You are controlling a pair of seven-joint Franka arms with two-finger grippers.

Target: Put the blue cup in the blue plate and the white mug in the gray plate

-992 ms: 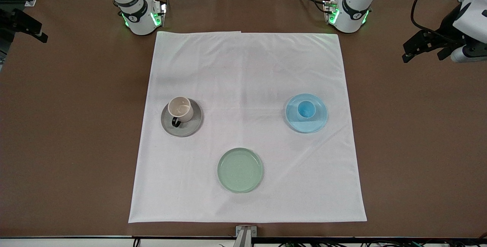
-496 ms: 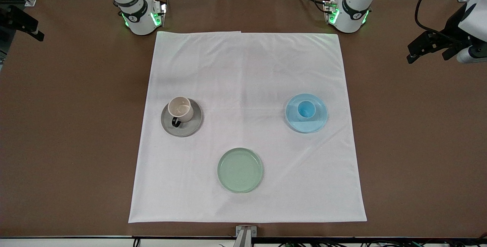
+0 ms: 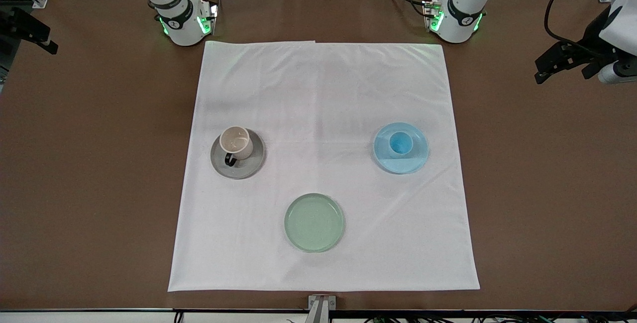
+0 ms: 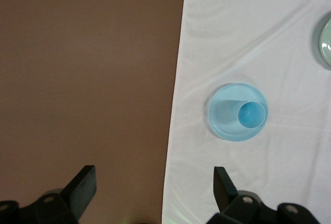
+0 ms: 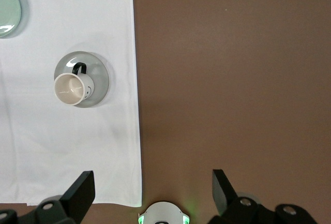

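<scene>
The white mug [image 3: 236, 143] stands upright on the gray plate [image 3: 247, 164], its dark handle toward the front camera. The blue cup [image 3: 399, 144] stands upright in the blue plate [image 3: 404, 162]. My left gripper [image 3: 561, 68] is open and empty in the air over bare table at the left arm's end. My right gripper [image 3: 27, 28] is open and empty over bare table at the right arm's end. The left wrist view shows the blue cup [image 4: 252, 114] in the blue plate [image 4: 223, 113], far below my left gripper [image 4: 155, 180]. The right wrist view shows the white mug [image 5: 71, 88] on the gray plate [image 5: 98, 73], far below my right gripper [image 5: 152, 180].
A pale green plate [image 3: 314, 222] lies empty on the white cloth [image 3: 318, 89], nearer to the front camera than the other two plates. The cloth covers the middle of the brown table [image 3: 89, 188]. The arm bases stand along the cloth's edge farthest from the camera.
My left gripper has drawn a little farther out toward its own end of the table. The cups and plates have not moved.
</scene>
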